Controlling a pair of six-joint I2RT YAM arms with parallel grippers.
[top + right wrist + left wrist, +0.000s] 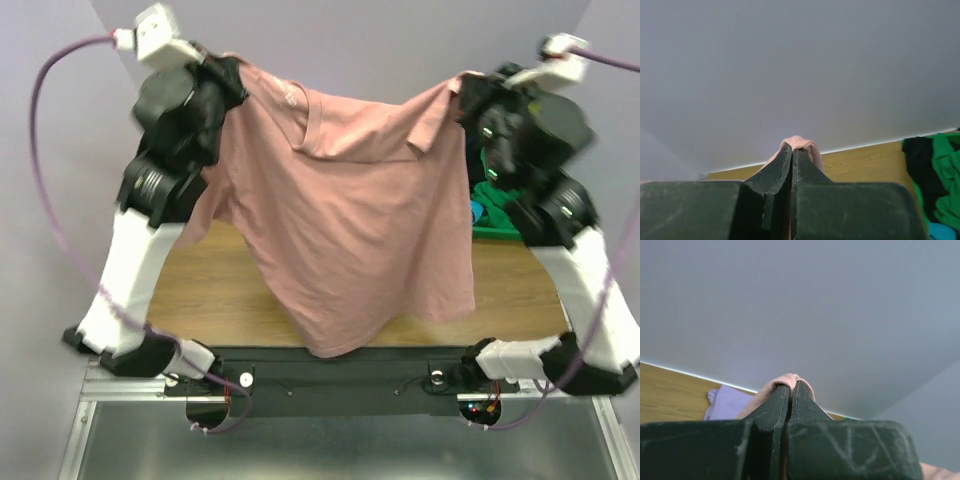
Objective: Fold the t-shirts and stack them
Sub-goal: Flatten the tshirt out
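The dusty-pink t-shirt (350,220) hangs in the air, spread between both raised arms, its hem dangling over the table's near edge. My left gripper (232,78) is shut on its left shoulder; in the left wrist view a pink fold (790,380) pokes past the closed fingertips (801,395). My right gripper (468,92) is shut on the right shoulder; the pink cloth (802,144) shows above its tips. The lavender t-shirt (727,402) lies on the table by the far wall, seen only in the left wrist view.
The wooden table (215,290) lies below the hanging shirt. A pile of green, black and blue clothes (492,212) lies at the right, also in the right wrist view (940,175). Grey walls enclose the back and sides.
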